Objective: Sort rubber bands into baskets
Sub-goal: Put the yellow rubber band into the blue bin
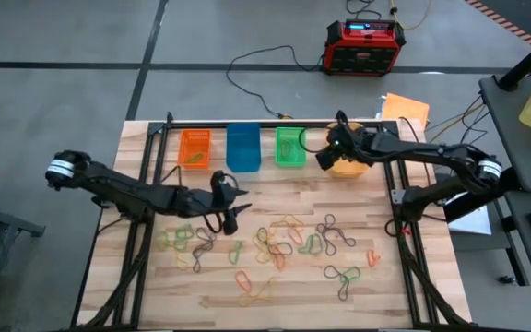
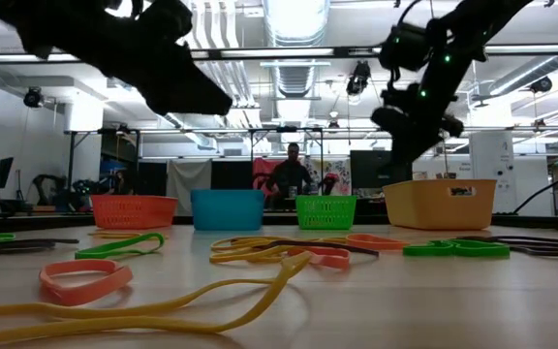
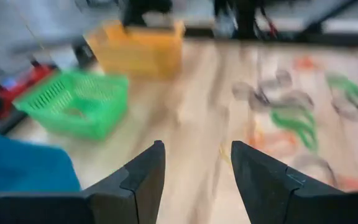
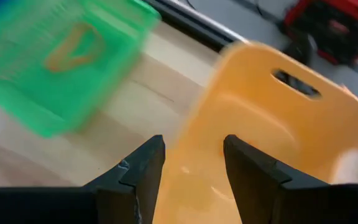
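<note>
Many rubber bands [image 1: 284,242] in green, orange, yellow and black lie loose across the middle of the wooden table. Along its far edge stand the baskets: orange [image 1: 194,148], blue [image 1: 243,148], green [image 1: 290,146] and yellow-orange [image 1: 350,166]. My left gripper [image 3: 197,149] hovers open over the table's left middle [image 1: 236,210], with nothing between its fingers. My right gripper [image 4: 194,143] hangs open above the yellow-orange basket [image 4: 272,130], tipped down over its inside. An orange band [image 4: 73,46] lies in the green basket.
A red-and-black box [image 1: 365,46] with cables stands on the floor beyond the table. A metal rail [image 1: 275,121] runs behind the baskets. A person [image 2: 292,174] stands far off in the room. Bare wood [image 1: 385,295] shows at the near right.
</note>
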{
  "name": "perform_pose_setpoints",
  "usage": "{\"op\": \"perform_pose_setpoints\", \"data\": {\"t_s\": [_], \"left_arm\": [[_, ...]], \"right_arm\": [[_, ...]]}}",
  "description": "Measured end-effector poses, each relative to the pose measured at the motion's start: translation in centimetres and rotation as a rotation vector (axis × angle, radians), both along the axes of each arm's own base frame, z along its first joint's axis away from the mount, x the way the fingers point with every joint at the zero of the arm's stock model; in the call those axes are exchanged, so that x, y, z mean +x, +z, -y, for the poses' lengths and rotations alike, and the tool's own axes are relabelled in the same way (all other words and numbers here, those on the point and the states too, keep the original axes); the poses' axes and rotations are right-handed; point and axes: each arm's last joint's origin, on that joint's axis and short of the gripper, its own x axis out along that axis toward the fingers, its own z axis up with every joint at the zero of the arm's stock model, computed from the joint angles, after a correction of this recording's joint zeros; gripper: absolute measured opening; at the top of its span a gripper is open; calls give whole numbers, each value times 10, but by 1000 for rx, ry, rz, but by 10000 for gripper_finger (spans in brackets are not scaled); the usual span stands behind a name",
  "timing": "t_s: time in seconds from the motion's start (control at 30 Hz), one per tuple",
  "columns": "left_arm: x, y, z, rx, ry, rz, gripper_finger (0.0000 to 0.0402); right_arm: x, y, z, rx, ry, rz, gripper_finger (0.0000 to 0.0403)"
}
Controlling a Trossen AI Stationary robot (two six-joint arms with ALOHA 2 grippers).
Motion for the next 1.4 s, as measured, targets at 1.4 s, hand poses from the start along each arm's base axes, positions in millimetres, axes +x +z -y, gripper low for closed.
{"op": "perform_pose_setpoints", "data": {"t_s": [1.4], "left_arm": [[-55, -80, -31, 1, -160, -685, 147]], "right_arm": [[29, 21, -36, -149, 240, 158, 162]]}}
